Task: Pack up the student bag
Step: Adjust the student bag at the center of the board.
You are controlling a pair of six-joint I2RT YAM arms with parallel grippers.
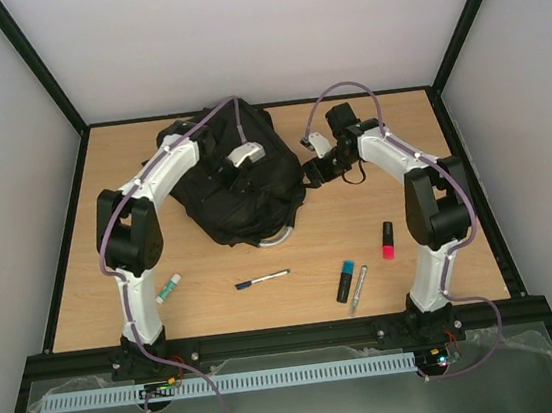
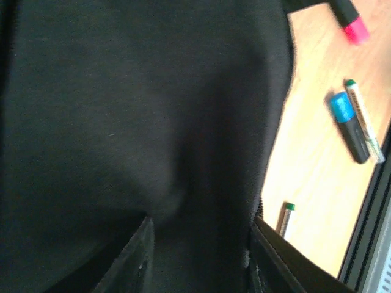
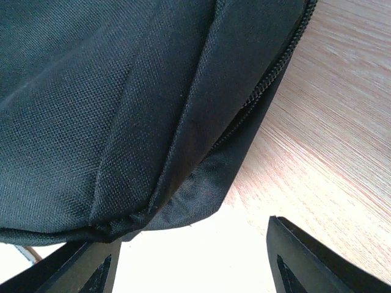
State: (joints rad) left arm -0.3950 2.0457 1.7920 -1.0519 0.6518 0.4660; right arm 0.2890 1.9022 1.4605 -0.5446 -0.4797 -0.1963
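Top external view: nearest me, along the table's point(image 1: 87, 310) near edge, lie a white-green marker point(image 1: 168, 288) toward the left corner, a pen point(image 1: 262, 280) mid-edge, then a blue highlighter point(image 1: 346, 281) just beside a slim white pen point(image 1: 358, 289). A pink highlighter point(image 1: 387, 240) lies by my right arm. A strip of bare wood separates them from the student bag point(image 1: 237, 176), which sits at the middle of the far edge. My left arm arcs over the bag's left side, elbow high. The left gripper point(image 2: 198, 244) is half closed, holding nothing, its fingers apart over the bag's black fabric. My right arm bends inward to the bag's right edge. The right gripper point(image 3: 189, 256) gapes wide, holding nothing, with the bag's zippered corner just ahead of its fingers point(image 3: 317, 256).
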